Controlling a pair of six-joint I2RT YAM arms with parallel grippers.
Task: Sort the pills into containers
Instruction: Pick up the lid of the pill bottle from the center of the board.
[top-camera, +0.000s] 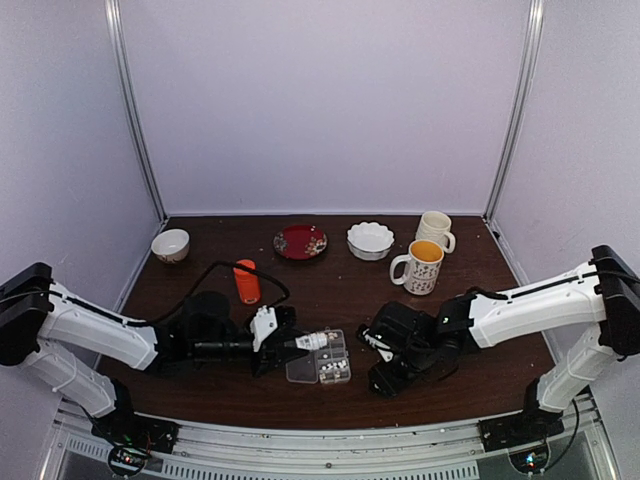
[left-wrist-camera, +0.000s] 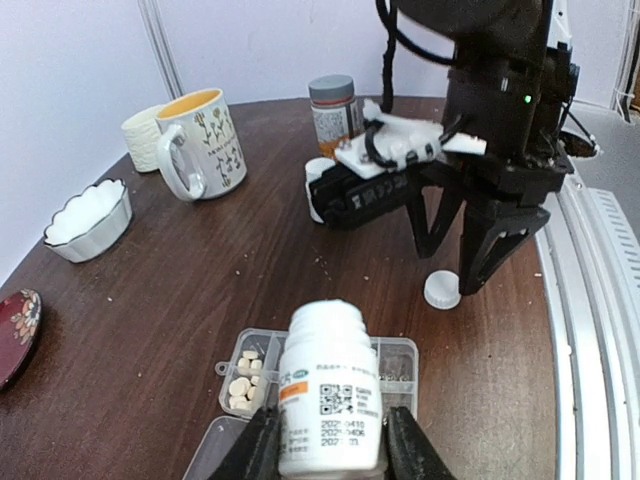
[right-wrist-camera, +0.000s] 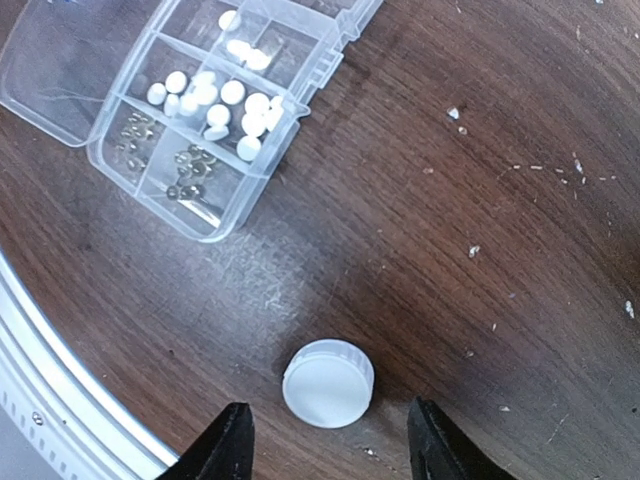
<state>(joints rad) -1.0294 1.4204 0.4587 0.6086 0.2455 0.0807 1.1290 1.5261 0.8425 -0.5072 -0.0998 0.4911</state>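
My left gripper (left-wrist-camera: 331, 445) is shut on a small uncapped white bottle (left-wrist-camera: 327, 400), held tilted with its mouth over the clear pill box (left-wrist-camera: 403, 352); both also show in the top view, the gripper (top-camera: 296, 344) and the box (top-camera: 334, 362). Beige pills (left-wrist-camera: 244, 379) lie in one cell at the box's back. In the right wrist view the pills (right-wrist-camera: 214, 99) fill two cells of the box (right-wrist-camera: 226, 221), and small metallic bits fill others. My right gripper (right-wrist-camera: 330, 440) is open, its fingers on either side of a white cap (right-wrist-camera: 328, 383) on the table without touching it.
An orange bottle (top-camera: 246, 281) stands behind my left arm. Two mugs (top-camera: 422, 265) (top-camera: 435, 230), a white scalloped bowl (top-camera: 370, 240), a red plate (top-camera: 300, 241) and a small bowl (top-camera: 170, 245) stand at the back. A grey-capped jar (left-wrist-camera: 333, 110) stands behind my right arm.
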